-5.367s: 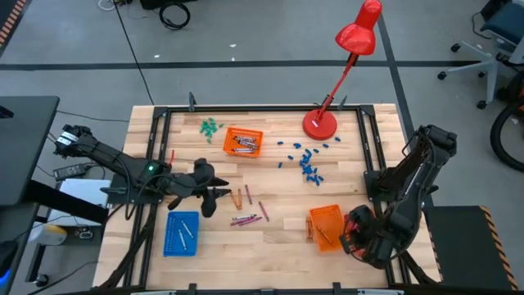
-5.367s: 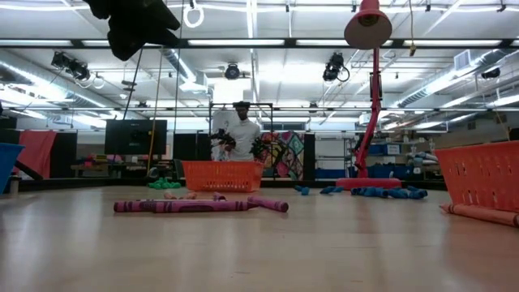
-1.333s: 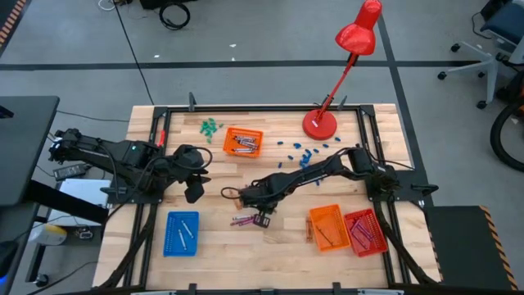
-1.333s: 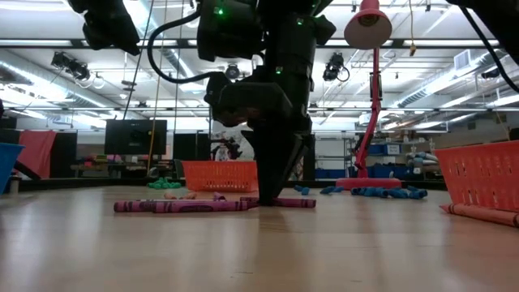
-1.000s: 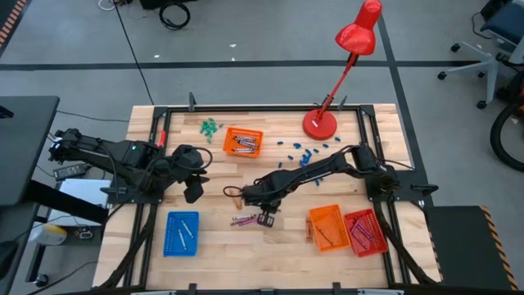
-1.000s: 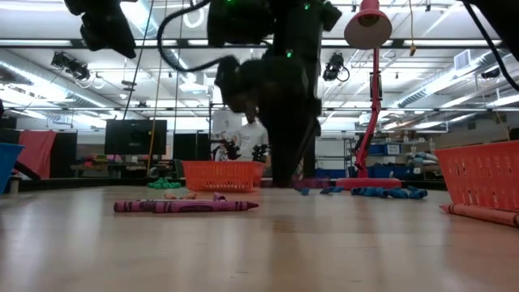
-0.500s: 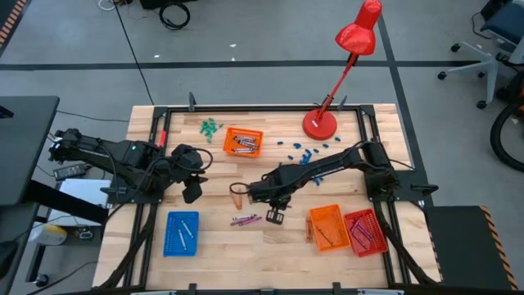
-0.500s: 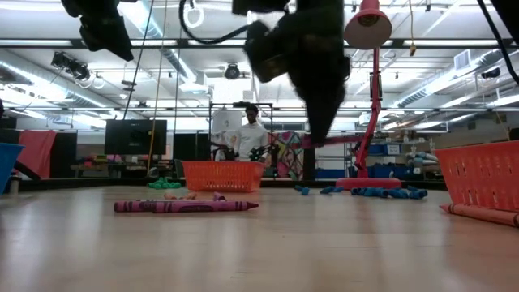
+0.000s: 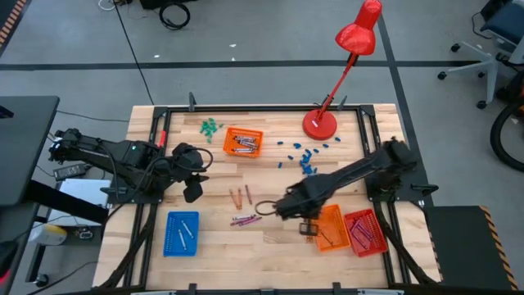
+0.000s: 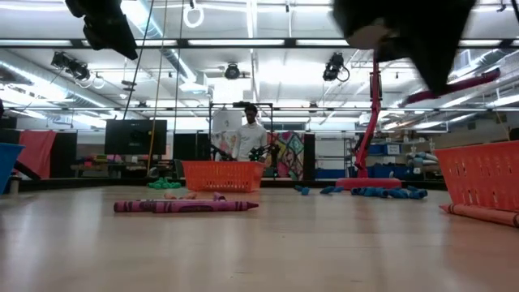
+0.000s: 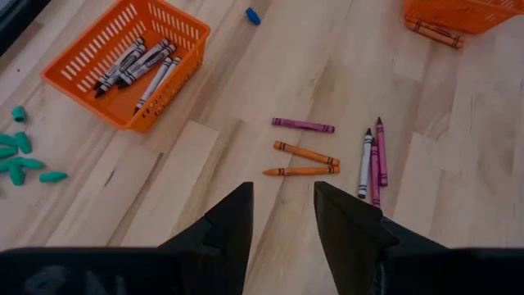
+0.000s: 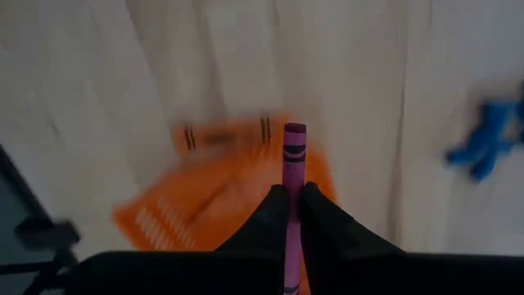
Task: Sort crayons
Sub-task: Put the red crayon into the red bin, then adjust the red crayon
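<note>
Blue tray (image 9: 182, 233) sits at your left. Left end effector (image 11: 282, 215) hangs, fingers apart, over loose crayons (image 11: 327, 153) mid-tabletop (image 9: 270, 238). Right end effector (image 12: 292, 205) pinches a purple crayon (image 12: 293, 172) near the orange tray (image 9: 327, 227); release early and it lands outside.

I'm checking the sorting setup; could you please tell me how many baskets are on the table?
4: an orange basket at the far side, a blue basket near left, and a second orange basket beside a red basket near right, partly under the right arm.
</note>
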